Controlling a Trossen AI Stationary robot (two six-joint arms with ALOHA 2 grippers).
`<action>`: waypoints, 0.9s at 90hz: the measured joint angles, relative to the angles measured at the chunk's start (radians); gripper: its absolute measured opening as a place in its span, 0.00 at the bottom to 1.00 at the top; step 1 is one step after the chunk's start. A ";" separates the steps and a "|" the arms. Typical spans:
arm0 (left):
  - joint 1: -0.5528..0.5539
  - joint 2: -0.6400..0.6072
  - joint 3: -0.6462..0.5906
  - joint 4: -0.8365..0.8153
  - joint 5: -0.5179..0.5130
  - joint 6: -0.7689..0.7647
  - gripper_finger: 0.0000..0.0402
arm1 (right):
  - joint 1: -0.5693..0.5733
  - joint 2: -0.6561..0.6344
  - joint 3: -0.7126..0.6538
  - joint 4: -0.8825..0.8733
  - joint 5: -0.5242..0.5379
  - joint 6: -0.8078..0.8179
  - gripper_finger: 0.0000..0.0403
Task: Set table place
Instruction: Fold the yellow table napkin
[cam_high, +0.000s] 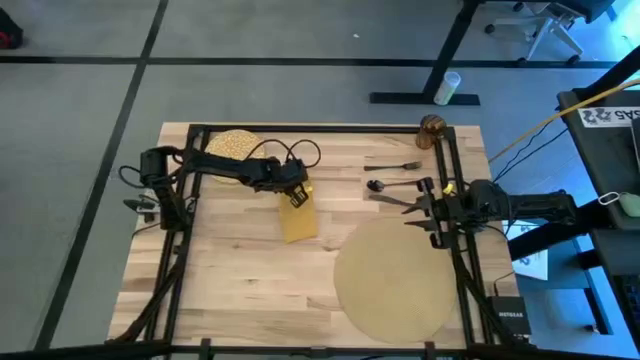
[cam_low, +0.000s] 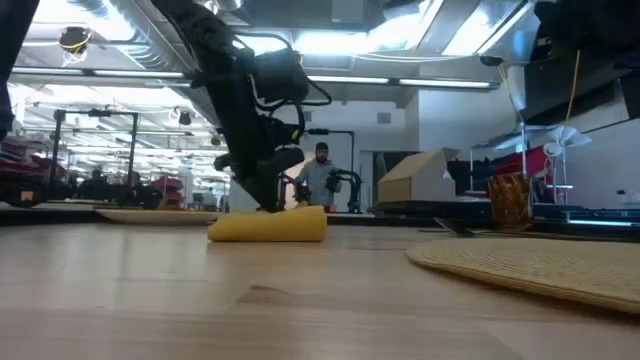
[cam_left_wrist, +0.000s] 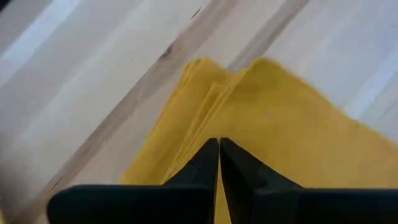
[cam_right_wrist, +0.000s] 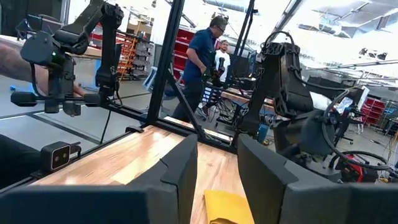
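Note:
The mustard-yellow napkin (cam_high: 299, 222) lies folded on the wooden table (cam_high: 230, 270), left of the round tan placemat (cam_high: 393, 275). My left gripper (cam_high: 296, 197) is down at the napkin's far end, shut on it. The speckled plate (cam_high: 232, 143) sits at the table's far left. Fork (cam_high: 396, 166), spoon (cam_high: 384, 184) and knife (cam_high: 393, 200) lie beyond the placemat, and the amber glass (cam_high: 432, 128) stands at the far edge. My right gripper (cam_high: 413, 211) hovers open near the knife, above the placemat's far rim. My left gripper pinches the napkin's far end (cam_left_wrist: 214, 127) between its two shut fingers (cam_left_wrist: 200, 163). The fingers come from above, slanting down. Several folded layers show beside them (cam_left_wrist: 202, 102). The rest of the napkin (cam_low: 268, 226) lies on the table.
Black rails (cam_high: 455, 190) frame the table on the left, right and far sides. Bare wood (cam_high: 250, 290) lies near and left of the placemat. In the room beyond the table, people stand (cam_right_wrist: 202, 56) among shelves and equipment.

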 joint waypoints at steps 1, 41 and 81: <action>0.001 0.000 0.000 0.003 0.000 0.003 0.00 | 0.000 0.000 0.000 0.000 0.000 0.000 0.25; 0.037 0.002 0.001 0.016 0.001 0.041 0.00 | 0.000 0.000 0.000 0.000 0.000 0.000 0.25; 0.069 -0.055 0.007 -0.007 0.010 -0.014 0.00 | 0.000 0.000 0.000 0.001 0.000 0.000 0.25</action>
